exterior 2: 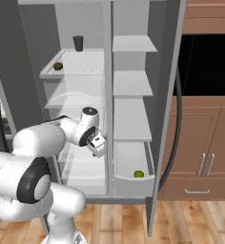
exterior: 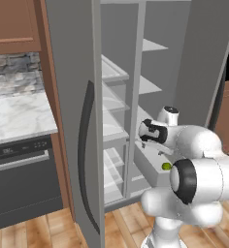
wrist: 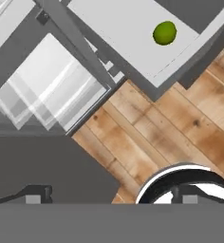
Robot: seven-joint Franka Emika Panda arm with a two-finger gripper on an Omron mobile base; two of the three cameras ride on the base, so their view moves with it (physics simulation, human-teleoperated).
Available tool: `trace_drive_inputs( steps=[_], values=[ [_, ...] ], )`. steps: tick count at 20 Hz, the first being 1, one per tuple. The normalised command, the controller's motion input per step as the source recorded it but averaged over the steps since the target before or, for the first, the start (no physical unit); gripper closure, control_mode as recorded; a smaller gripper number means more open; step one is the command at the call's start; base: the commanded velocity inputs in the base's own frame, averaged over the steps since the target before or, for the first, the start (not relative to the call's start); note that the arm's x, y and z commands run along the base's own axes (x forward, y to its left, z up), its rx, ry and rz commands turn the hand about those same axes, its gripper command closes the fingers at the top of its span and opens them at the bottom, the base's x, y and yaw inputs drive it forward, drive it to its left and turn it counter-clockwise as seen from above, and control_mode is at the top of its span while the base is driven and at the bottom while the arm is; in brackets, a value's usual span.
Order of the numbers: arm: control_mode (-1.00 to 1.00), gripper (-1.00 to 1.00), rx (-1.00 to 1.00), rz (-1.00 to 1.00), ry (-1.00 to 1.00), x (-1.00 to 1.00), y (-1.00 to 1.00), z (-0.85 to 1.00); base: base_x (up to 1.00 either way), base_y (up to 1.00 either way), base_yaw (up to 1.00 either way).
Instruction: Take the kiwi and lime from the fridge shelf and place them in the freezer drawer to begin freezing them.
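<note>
In the left base view, the fridge [exterior: 121, 97] stood open, its left door [exterior: 80, 121] swung toward the camera. The lime [exterior: 166, 166] lay in the freezer drawer [exterior: 153, 169], pulled out at the bottom of the right side. The arm's hand hung just above and left of the drawer; the fingertips were visible below the hand.

In the right base view, the kiwi [exterior 2: 58, 66] sat on the top left shelf [exterior 2: 81, 64], near its front left corner, well apart from a dark cup [exterior 2: 78, 43] at the back. The lime [exterior 2: 138, 174] rested at the front of the drawer [exterior 2: 132, 178], a little short of its front wall. The gripper [exterior 2: 98, 144] hovered in front of the divider between the two sides, left of the drawer and above it, holding nothing.

In the hand view, the lime [wrist: 164, 32] lay alone on the pale floor of the drawer [wrist: 133, 42], with wooden floorboards [wrist: 171, 128] below. The two fingertips [wrist: 35, 194] stood wide apart, nothing between them.
</note>
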Motion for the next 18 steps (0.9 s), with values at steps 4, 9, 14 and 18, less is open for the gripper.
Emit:
trace_drive_inputs(
  steps=[4,9,14,18],
  values=[
    [-1.0,-1.0,-0.2,0.24,-0.34,-0.71,0.52,1.0,0.0,0.0,0.0],
    [-1.0,-1.0,-0.28,0.37,-0.09,-0.48,0.24,1.0,0.0,0.0,0.0],
    [-1.0,-1.0,-0.18,0.28,0.0,-0.13,0.05,1.0,0.0,0.0,0.0],
    [-1.0,-1.0,0.09,0.22,0.0,0.0,0.0,0.93,0.0,0.0,0.0]
  ],
)
